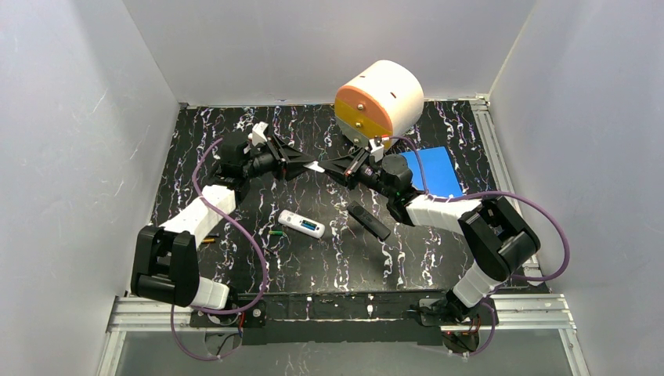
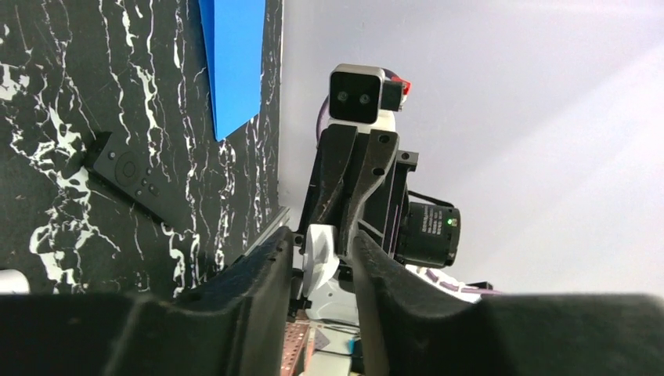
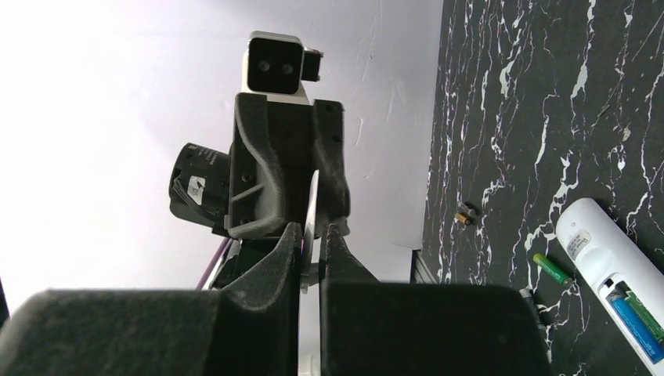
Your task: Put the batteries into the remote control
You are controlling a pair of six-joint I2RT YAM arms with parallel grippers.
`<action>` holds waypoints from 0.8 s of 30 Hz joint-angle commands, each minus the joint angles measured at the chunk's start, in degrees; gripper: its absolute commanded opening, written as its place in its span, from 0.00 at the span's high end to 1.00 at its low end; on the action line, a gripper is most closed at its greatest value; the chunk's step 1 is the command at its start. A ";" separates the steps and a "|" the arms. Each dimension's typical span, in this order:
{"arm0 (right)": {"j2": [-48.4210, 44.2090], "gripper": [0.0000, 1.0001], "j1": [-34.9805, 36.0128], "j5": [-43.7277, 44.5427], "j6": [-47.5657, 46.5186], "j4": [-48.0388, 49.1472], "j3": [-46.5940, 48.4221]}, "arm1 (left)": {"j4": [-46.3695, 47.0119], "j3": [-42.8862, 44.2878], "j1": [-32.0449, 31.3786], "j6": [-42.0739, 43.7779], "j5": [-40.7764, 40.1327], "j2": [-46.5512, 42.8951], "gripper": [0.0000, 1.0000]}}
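The white remote control (image 1: 301,224) lies face down mid-table with its battery bay open; a blue and a green cell sit in the bay (image 3: 636,315). A loose green battery (image 1: 276,233) lies just left of it. Another small cell (image 3: 466,215) lies further off. Both grippers meet in the air above the table's far half. My right gripper (image 3: 313,231) is shut on a thin white cover plate (image 3: 312,200). The plate's other end stands between the fingers of my left gripper (image 2: 322,243), which are slightly apart, with a gap on one side.
A black remote (image 1: 369,221) lies right of the white one. A blue flat pad (image 1: 434,171) lies at the back right. A big white-and-orange drum (image 1: 380,100) stands at the back. White walls close in the table on three sides.
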 commanded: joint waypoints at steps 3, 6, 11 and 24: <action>-2.31 0.98 0.31 -0.64 -4.81 -4.22 1.10 | -0.55 -1.64 0.60 2.64 -0.05 -1.19 0.40; -2.74 0.99 0.31 -0.77 -7.17 -8.82 1.27 | -4.60 -2.92 1.73 6.92 -0.88 -2.10 0.27; -2.08 0.99 0.83 -1.02 -12.44 -16.78 1.44 | -18.59 -4.17 5.63 17.66 -4.29 -5.53 0.10; 4.70 0.99 11.05 7.14 -13.36 -18.85 -0.98 | -48.65 -3.35 6.93 42.39 -20.54 -10.58 0.15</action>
